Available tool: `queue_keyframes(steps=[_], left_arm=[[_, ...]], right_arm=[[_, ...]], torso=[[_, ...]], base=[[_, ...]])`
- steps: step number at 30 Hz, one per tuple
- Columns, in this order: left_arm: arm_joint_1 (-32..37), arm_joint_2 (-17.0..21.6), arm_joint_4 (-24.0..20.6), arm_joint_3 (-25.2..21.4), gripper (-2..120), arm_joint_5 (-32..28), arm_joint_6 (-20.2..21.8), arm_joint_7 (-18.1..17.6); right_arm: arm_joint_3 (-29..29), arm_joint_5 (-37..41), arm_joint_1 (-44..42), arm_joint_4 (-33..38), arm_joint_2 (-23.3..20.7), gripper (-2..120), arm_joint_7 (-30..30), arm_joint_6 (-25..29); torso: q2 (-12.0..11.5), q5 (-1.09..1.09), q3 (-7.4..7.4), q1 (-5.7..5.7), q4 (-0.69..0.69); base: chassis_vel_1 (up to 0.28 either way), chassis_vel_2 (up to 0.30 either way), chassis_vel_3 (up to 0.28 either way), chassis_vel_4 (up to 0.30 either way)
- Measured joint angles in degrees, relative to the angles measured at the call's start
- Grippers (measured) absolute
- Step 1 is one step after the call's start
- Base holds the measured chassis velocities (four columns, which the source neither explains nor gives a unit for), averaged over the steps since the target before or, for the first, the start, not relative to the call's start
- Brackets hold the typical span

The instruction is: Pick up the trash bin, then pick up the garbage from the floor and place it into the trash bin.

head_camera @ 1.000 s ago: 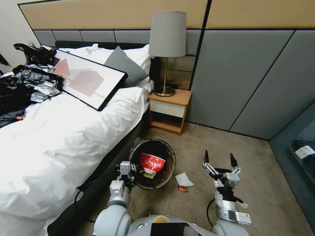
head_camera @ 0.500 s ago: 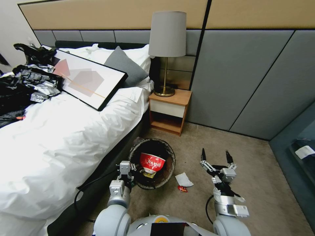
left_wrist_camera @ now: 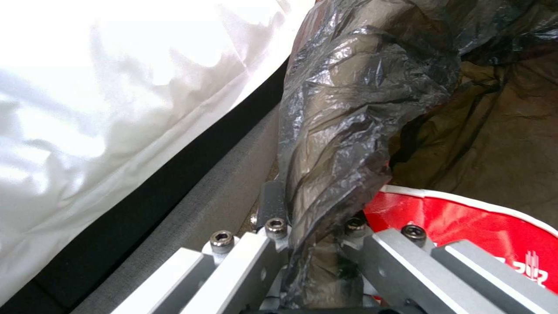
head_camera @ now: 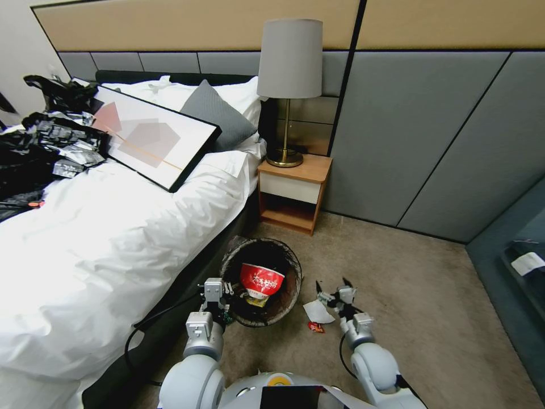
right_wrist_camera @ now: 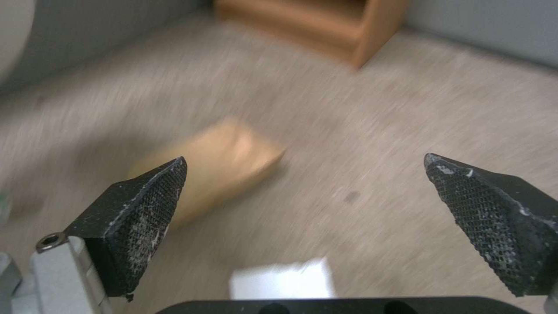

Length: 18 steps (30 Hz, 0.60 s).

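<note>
Far left: bed with white sheets, its dark side running close alongside the trash bin. Down at the bin's near-left rim, left gripper clamped across the wall, one finger outside and one inside, black bag liner bunched between them in the left wrist view. Held up off the carpet beside the bed and in front of the nightstand, this bin, with a red-and-white bowl lying inside it. Probably light to carry: thin plastic wall and little in it so far. Slippery liner, though, so best pinched through to the hard rim beneath and not by loose film alone.

Just right of the bin, on the carpet: white paper, flat and slightly folded, and touching its near corner a small red wrapper. Both likely almost weightless, soft and crushable, with no risk of breakage. Hard to lift off carpet when lying this flat; a raised fold or edge of the paper looks the best place to pinch, the wrapper better taken across its crumpled middle.

Right of that: right gripper low over the paper, spread wide and holding nothing, fingertips well apart in the right wrist view with the paper between and below them. Farther off on the carpet there, a blurred tan scrap, possibly cardboard and likely stiffer to grip by an edge.
</note>
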Motion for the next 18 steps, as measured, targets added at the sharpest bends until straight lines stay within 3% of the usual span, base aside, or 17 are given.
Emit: queue_keyframes(steps=[10,18], left_arm=[[0.3,0.1,-0.1,0.0,0,0.2,0.0,0.0],[0.1,0.1,0.1,0.2,0,0.1,-0.2,0.0]], right_arm=[[-2.0,-2.6,6.1,-14.1,1.2,100,-2.1,2.0],[-1.6,-2.9,8.2,-20.3,1.8,100,-3.2,4.2]], torso=[[0.0,0.01,0.00,0.00,0.01],[0.0,0.00,0.00,0.00,0.00]], base=[[0.000,0.000,0.000,0.000],[0.000,0.000,0.000,0.000]])
